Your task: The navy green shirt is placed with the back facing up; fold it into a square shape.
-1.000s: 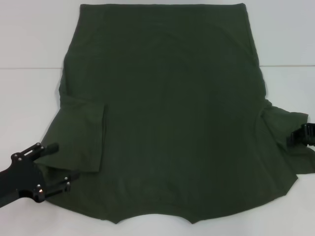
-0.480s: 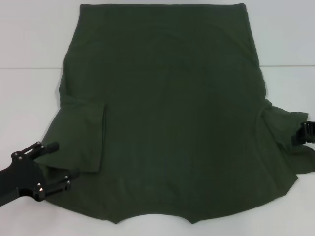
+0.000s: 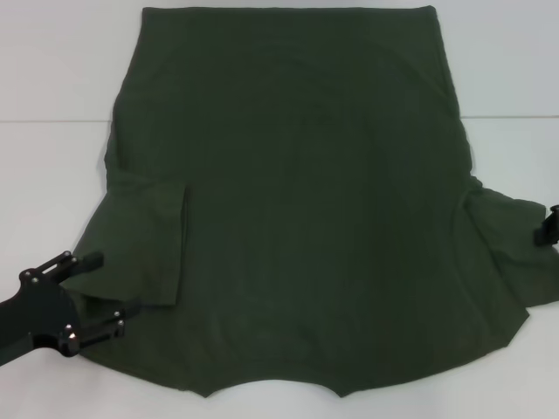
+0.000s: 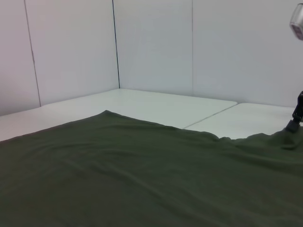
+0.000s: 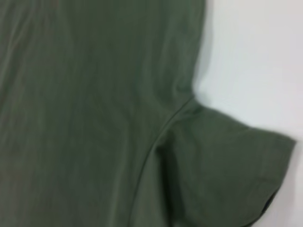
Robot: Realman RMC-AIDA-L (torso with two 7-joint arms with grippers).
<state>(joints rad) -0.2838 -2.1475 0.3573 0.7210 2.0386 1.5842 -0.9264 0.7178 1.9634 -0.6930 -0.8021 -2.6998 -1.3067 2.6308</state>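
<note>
1. The dark green shirt (image 3: 306, 201) lies flat, back up, filling the middle of the head view on the white table (image 3: 52, 166); hem at the top, collar at the bottom edge.
2. Its left sleeve (image 3: 144, 249) is already folded inward over the body; the right sleeve (image 3: 511, 253) is still spread out.
3. The left gripper (image 3: 105, 292), lower left, has its 2 fingers apart, straddling the folded sleeve's edge, and has barely moved over the last second.
4. The right gripper (image 3: 550, 225) has slid toward the right frame edge, at the sleeve's tip; its finger state cannot be told.
5. Judgement: the right sleeve fold remains undone.
</note>
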